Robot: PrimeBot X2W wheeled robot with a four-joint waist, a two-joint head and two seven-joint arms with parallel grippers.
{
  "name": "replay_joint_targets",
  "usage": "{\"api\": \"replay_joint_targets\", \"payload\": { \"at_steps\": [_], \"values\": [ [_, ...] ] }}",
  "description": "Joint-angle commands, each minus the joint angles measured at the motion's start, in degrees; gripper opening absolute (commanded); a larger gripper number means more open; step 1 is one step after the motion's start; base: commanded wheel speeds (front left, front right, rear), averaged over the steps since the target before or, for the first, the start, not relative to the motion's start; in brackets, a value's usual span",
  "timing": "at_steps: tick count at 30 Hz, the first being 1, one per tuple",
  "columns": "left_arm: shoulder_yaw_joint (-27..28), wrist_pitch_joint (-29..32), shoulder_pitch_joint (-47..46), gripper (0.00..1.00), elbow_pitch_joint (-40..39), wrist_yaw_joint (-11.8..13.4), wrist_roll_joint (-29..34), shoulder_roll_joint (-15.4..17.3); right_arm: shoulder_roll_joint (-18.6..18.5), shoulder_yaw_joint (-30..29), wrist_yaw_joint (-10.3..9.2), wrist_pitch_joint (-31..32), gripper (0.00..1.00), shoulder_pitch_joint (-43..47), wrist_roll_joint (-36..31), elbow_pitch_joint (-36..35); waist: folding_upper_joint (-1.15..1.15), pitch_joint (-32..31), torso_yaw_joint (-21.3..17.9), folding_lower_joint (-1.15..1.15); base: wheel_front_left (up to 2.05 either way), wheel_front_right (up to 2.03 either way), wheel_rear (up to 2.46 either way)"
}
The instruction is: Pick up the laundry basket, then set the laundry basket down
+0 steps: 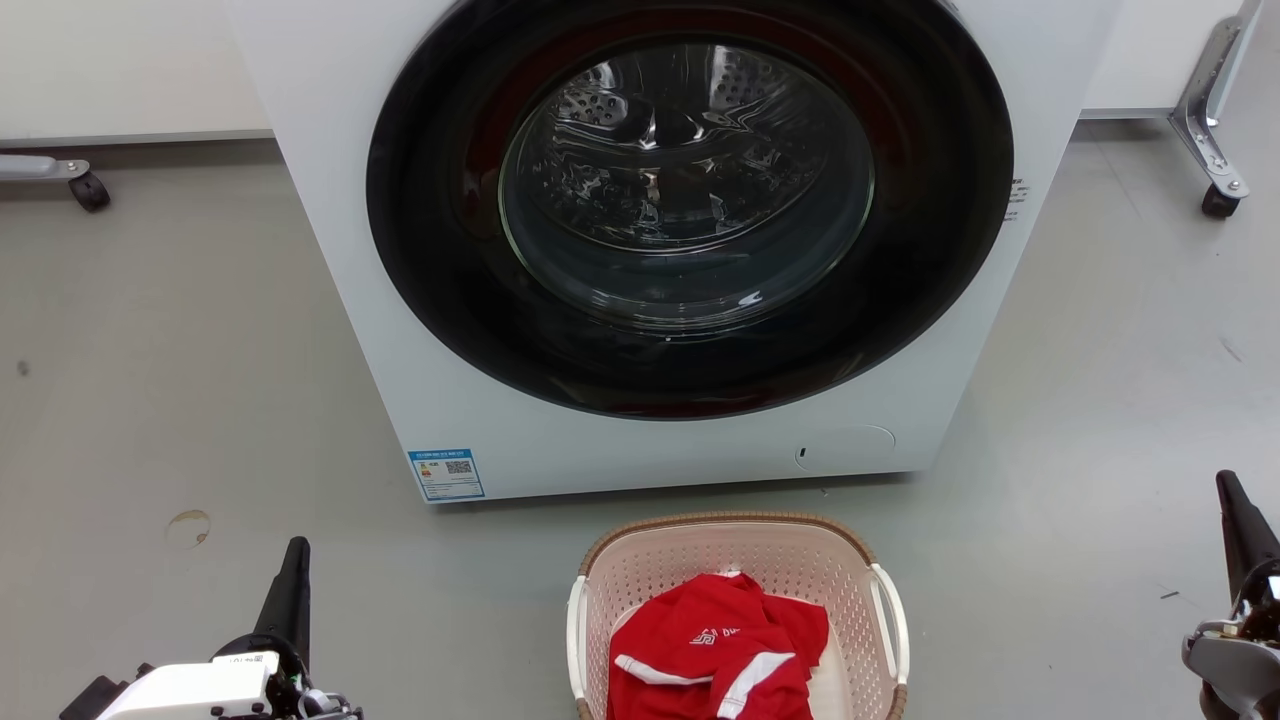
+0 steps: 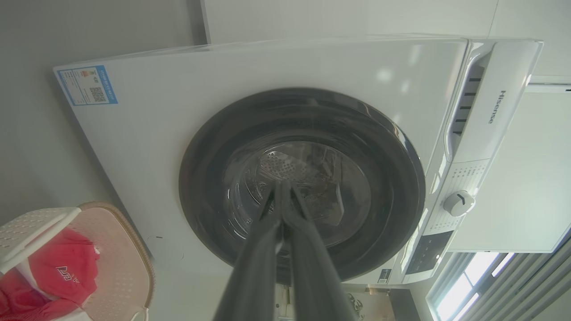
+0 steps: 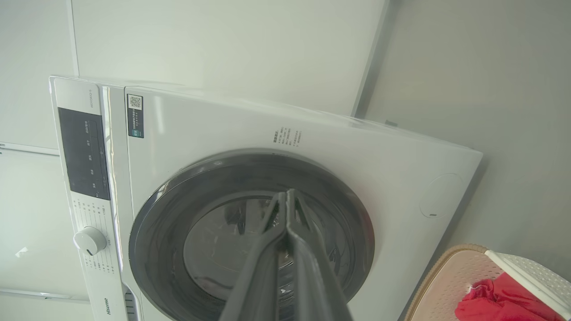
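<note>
grey floor (image 1: 150,350), laundry basket (image 1: 700,560) between left end effector (image 1: 296,560) and right end effector (image 1: 1232,500), both pinched together, empty

We list: open floor (image 1: 450,610) between left gripper (image 1: 297,546) and laundry basket (image 1: 730,518), and between basket and right gripper (image 1: 1226,482); ahead of both claws, the washer (image 1: 340,330) blocks passage.

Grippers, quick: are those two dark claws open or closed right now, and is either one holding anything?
Left gripper: shut, holding nothing.
Right gripper: shut, holding nothing.
</note>
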Motion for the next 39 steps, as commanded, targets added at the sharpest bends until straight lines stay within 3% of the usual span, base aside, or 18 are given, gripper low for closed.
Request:
{"api": "replay_joint_targets", "payload": {
  "at_steps": [1,5,6,12,15,26,39],
  "values": [
    [1.79,0.41,-3.13,0.00,-1.73,-0.57,-0.37,0.70,-1.65,1.00,0.28,0.36,0.00,-2.77,0.36,-1.75,0.00,0.00,0.00,0.00,0.00,0.00,0.00],
    [1.79,0.41,-3.13,0.00,-1.73,-0.57,-0.37,0.70,-1.65,1.00,0.28,0.36,0.00,-2.77,0.36,-1.75,0.00,0.00,0.00,0.00,0.00,0.00,0.00],
    [0.00,0.00,0.00,1.00,-0.01,0.00,0.00,0.00,0.00,0.00,0.00,0.00,1.00,0.00,0.00,-0.01,0.00,0.00,0.00,0.00,0.00,0.00,0.00],
    [-0.46,-0.46,1.09,1.00,1.36,0.09,0.04,-0.50,1.16,0.17,-0.06,-0.22,1.00,1.28,-0.01,0.96,0.00,0.05,-0.01,0.01,0.00,0.00,0.00],
    [-1.00,-1.13,1.15,1.00,1.01,0.06,0.10,-0.46,1.07,0.20,-0.05,-0.55,1.00,1.55,-0.06,0.27,0.00,-0.07,0.04,0.13,0.00,0.00,0.00],
    [-2.33,-2.99,1.37,1.00,0.18,0.00,1.19,-0.36,0.06,1.38,-0.02,-2.29,1.00,2.31,-1.85,-1.71,0.00,0.05,0.13,0.00,0.00,0.00,0.00],
    [-3.44,-5.17,1.35,1.00,-0.14,-0.06,7.25,-0.23,-2.47,3.68,0.02,-5.18,1.00,2.40,-10.66,-3.48,0.00,0.06,0.23,0.00,0.00,0.00,0.00]
  ]
}}
